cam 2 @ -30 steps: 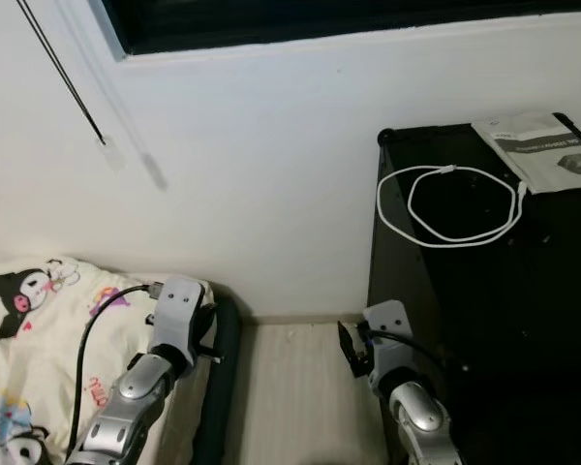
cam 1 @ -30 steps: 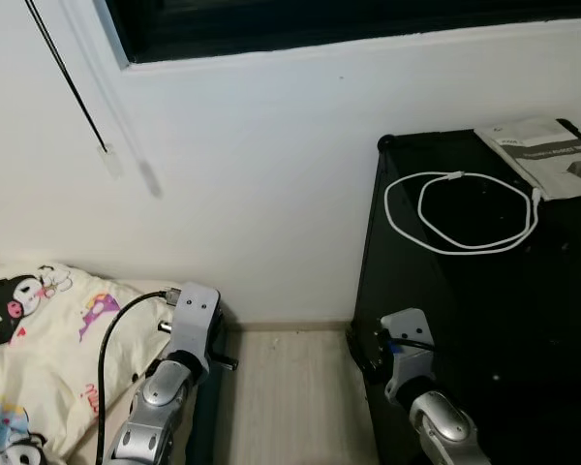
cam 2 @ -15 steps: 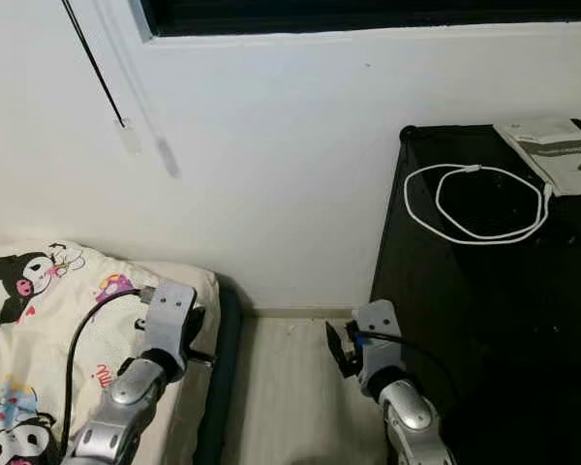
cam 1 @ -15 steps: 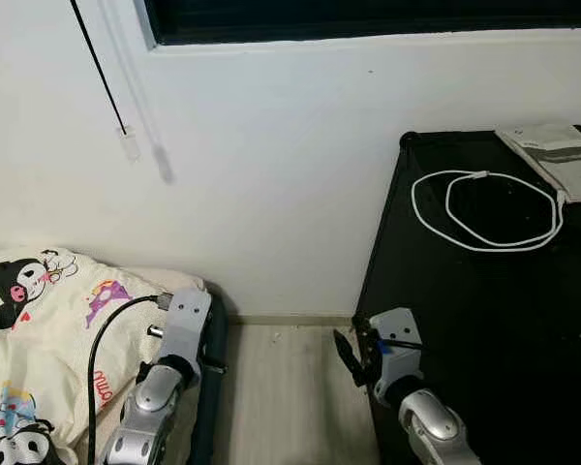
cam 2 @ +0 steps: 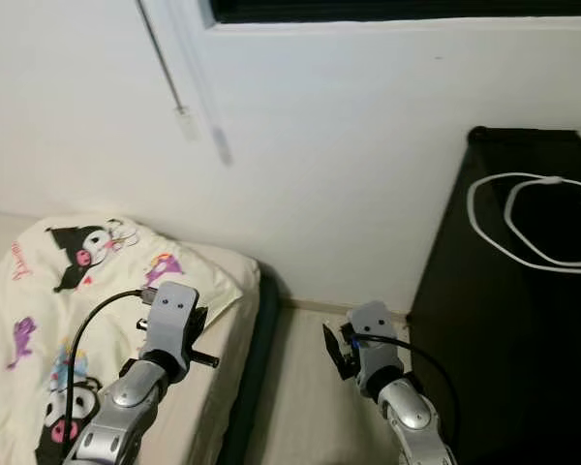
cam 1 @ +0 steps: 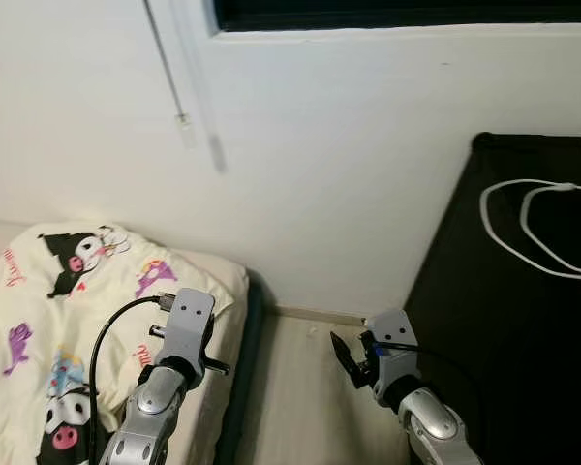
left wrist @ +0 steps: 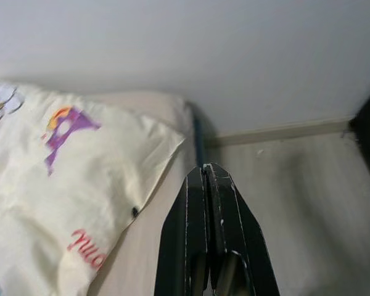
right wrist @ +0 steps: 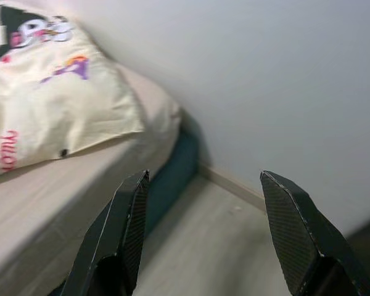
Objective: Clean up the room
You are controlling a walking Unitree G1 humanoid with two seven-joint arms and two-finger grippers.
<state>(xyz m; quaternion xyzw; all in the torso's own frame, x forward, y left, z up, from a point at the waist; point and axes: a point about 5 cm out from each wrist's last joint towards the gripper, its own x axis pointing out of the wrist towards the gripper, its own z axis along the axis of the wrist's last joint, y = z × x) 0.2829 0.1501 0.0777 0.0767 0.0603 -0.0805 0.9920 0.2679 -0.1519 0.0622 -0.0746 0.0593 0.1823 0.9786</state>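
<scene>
1. Ahead of the robot, one white wall [cam 1: 349, 165] spans the scene, with the dark lower edge of one window [cam 1: 387, 12] at the top.
2. On the left lies one bed [cam 2: 218, 334] with a beige sheet and a dark blue-green side, set against the wall.
3. At the right stands one black cabinet [cam 1: 484, 320], also against the wall; a strip of pale wood floor [cam 1: 300, 387] runs between it and the bed.
4. One cream pillow [cam 1: 68, 300], printed with cartoon figures, lies on the bed near the wall.
5. One white cable [cam 1: 537, 228] lies in two loose loops on top of the cabinet.
6. One thin blind cord [cam 1: 165, 68] hangs down the wall to a small white end piece, above the pillow.
7. Two arms are in view, low in the scene. The left gripper [left wrist: 208, 185] hovers over the edge of the bed, its two black fingers pressed together on nothing.
8. The right gripper [right wrist: 206, 203] hovers over the floor beside the cabinet, its two fingers [right wrist: 123, 228] spread wide apart and holding nothing.
</scene>
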